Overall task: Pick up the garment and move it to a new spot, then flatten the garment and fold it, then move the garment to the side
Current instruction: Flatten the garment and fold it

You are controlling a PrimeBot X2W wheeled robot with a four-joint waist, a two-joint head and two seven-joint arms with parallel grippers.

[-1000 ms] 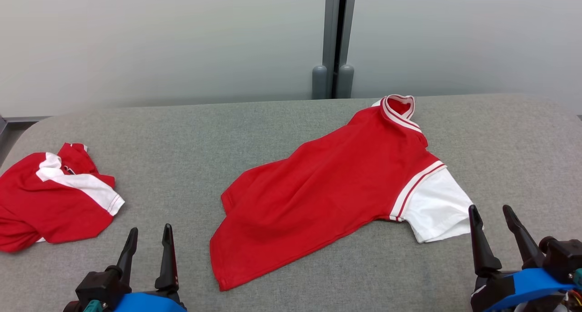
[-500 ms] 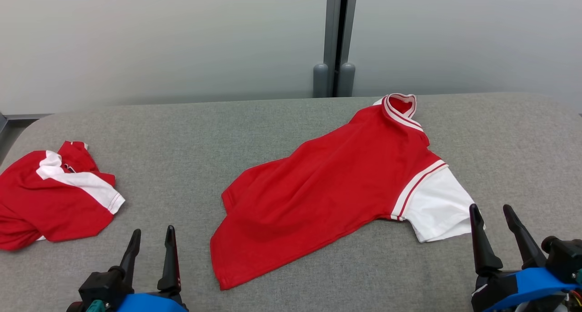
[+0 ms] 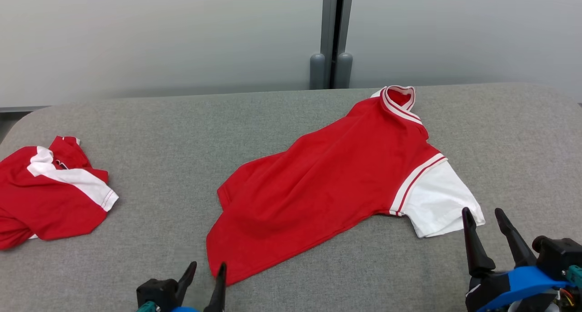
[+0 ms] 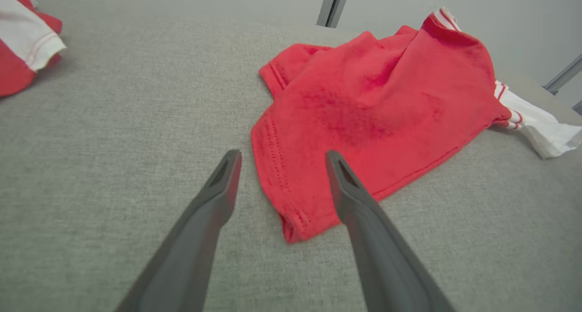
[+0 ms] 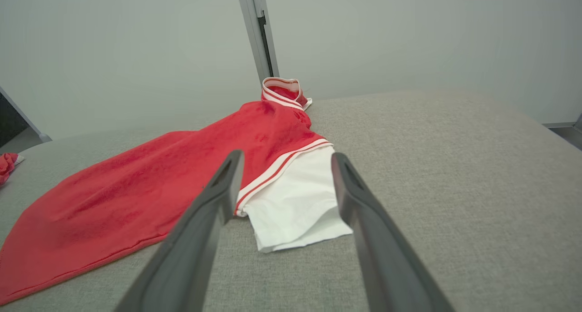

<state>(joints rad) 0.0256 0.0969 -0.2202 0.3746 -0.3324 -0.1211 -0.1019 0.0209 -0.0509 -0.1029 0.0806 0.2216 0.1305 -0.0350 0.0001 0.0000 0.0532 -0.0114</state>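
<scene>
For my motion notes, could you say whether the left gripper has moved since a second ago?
Yes: the left gripper moved right, toward the red shirt, nearing its hem corner.

Grey fabric surface (image 3: 182, 134), pale wall panels (image 3: 136, 39) behind

Left gripper (image 3: 208, 266) slid right: was down near small red-and-white shirt (image 3: 50, 198), now at bottom corner of big red shirt (image 3: 318, 180). Also dropped lower in head view, so less of it peeks up. One finger (image 3: 219, 287) now just beside shirt's hem. In left wrist view, hem corner lies between two fingers. Head camera moved a little too (whole picture slid up and left, shirts themselves did not budge).
</scene>
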